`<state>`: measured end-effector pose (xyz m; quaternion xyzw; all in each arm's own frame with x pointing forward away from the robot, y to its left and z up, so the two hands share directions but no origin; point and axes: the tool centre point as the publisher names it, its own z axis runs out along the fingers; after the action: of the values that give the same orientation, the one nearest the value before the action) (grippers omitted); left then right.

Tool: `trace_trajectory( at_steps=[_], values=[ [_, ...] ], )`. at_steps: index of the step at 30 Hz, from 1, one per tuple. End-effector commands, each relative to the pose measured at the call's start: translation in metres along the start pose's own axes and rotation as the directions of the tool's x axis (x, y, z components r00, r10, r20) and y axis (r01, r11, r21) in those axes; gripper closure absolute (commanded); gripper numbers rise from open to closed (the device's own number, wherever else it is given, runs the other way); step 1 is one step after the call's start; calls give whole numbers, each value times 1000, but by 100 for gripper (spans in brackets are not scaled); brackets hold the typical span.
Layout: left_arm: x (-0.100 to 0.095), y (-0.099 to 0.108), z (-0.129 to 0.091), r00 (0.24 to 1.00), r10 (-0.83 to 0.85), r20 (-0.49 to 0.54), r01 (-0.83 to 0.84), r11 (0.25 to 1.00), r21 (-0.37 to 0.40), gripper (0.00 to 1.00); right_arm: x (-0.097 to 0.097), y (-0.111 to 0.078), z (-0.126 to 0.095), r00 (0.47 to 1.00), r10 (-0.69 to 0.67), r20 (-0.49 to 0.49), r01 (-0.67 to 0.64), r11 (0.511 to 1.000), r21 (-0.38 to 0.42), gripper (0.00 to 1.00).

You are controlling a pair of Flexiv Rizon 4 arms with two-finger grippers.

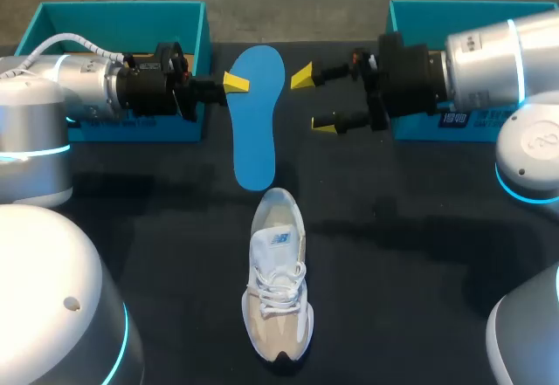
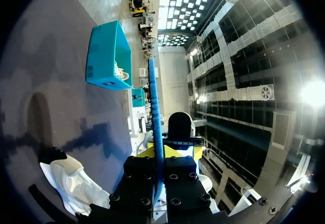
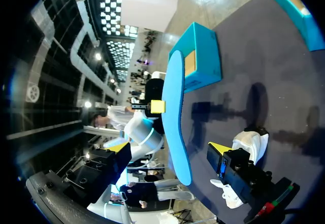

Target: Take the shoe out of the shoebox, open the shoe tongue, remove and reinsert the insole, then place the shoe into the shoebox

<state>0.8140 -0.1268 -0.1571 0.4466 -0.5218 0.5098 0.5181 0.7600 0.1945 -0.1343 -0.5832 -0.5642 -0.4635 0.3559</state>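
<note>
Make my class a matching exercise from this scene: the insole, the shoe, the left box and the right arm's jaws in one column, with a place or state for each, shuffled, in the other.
Column A
1. insole
2. shoe
3. left box
4. right jaws

Column B
a. open, holding nothing
b. at the table's far side, behind the left arm
c. clamped at its edge in the left jaws
d. lying laced on the table

Pairs: 1-c; 2-d; 3-b; 4-a

2 silver arms (image 1: 489, 53), blue-lit joint rings, black wrists, yellow fingertips (image 1: 236, 82).
</note>
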Motion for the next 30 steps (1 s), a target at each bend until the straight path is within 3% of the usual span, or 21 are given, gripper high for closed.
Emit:
trace_trajectory(
  at_steps=[1,15,19,22,25,26,29,30],
  values=[
    [0,1,0,1000,-1,3,1,1000,1,100,-7,-3,1,985,0,-170,-1,1000,-5,0],
    [0,1,0,1000,-1,3,1,1000,1,100,-11,-3,1,978,-7,-209,7,1000,-5,0],
    [9,1,3,986,167,-1,-167,985,33,100,-11,-3,1,978,-7,-209,7,1000,-5,0],
    [16,0,-3,940,339,-18,-337,938,82,100,-11,-3,1,978,-7,-209,7,1000,-5,0],
    [19,1,-10,846,533,-14,-529,843,98,100,-11,-3,1,978,-7,-209,7,1000,-5,0],
    [18,2,-12,779,627,-5,-623,775,107,100,-11,-3,1,978,-7,-209,7,1000,-5,0],
    [15,6,-14,651,759,-6,-755,648,102,100,-11,-3,1,978,-7,-209,7,1000,-5,0],
    [15,8,-15,642,766,-44,-760,643,94,100,-11,-3,1,978,-7,-209,7,1000,-5,0]
  ],
)
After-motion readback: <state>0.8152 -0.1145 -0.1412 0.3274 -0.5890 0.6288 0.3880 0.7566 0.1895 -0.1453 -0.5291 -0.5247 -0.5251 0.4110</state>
